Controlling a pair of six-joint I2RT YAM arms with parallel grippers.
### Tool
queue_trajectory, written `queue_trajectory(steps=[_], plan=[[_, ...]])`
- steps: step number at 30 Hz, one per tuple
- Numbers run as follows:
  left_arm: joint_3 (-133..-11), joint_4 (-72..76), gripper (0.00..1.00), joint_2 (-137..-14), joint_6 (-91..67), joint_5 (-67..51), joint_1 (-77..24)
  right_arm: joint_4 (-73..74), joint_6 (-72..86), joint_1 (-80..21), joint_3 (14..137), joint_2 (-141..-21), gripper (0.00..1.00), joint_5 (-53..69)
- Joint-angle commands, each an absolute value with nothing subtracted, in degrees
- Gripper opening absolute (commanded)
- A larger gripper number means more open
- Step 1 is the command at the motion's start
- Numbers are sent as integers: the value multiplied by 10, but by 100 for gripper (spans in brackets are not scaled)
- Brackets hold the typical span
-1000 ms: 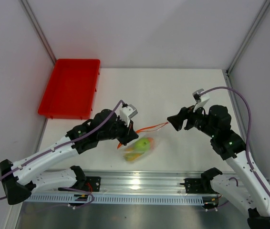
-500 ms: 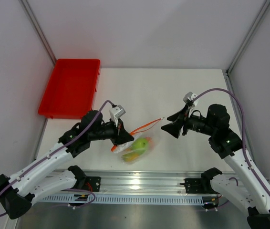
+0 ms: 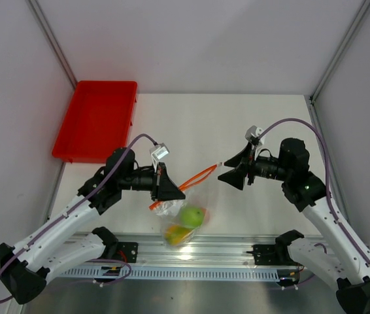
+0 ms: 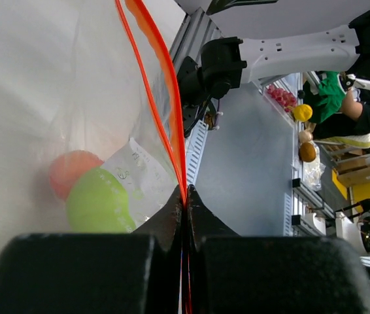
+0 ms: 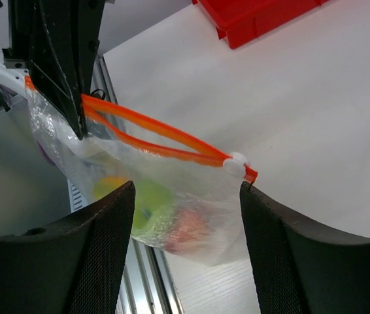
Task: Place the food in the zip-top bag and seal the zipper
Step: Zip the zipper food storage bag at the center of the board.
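Top external view: the left fingers [image 3: 167, 187] are clamped on one end of the zipper [image 3: 197, 176]. The zip-top bag [image 3: 184, 219] hangs from them at the middle of the desk's [image 3: 237, 124] near edge. A green fruit [image 3: 191, 216], a yellow-orange fruit [image 3: 176, 233] and a pinkish fruit [image 4: 67, 173] sit inside. The right fingers [image 3: 232, 176] stand wide apart at the zipper's slider end, possibly touching it. The strip's two halves gape.

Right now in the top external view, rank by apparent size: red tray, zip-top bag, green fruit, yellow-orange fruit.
1. red tray
2. zip-top bag
3. green fruit and yellow-orange fruit: these look alike, and the yellow-orange one is partly hidden, so they are not ranked.
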State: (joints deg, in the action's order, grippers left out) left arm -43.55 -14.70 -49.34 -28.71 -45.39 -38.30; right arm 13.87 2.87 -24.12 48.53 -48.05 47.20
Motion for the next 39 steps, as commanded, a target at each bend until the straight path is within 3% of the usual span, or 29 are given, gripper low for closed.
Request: queue_trajectory(steps=[1,16,39], plan=[[-444,-148,1,-476,-314,-484,-358,142,5,-236,509,-491,68,461],[-475,-163,1,-439,-352,-527,-335,29,44,-235,497,-581,68,597],[-498,-151,1,-418,-403,-559,-317,-87,88,-228,555,-707,61,790]])
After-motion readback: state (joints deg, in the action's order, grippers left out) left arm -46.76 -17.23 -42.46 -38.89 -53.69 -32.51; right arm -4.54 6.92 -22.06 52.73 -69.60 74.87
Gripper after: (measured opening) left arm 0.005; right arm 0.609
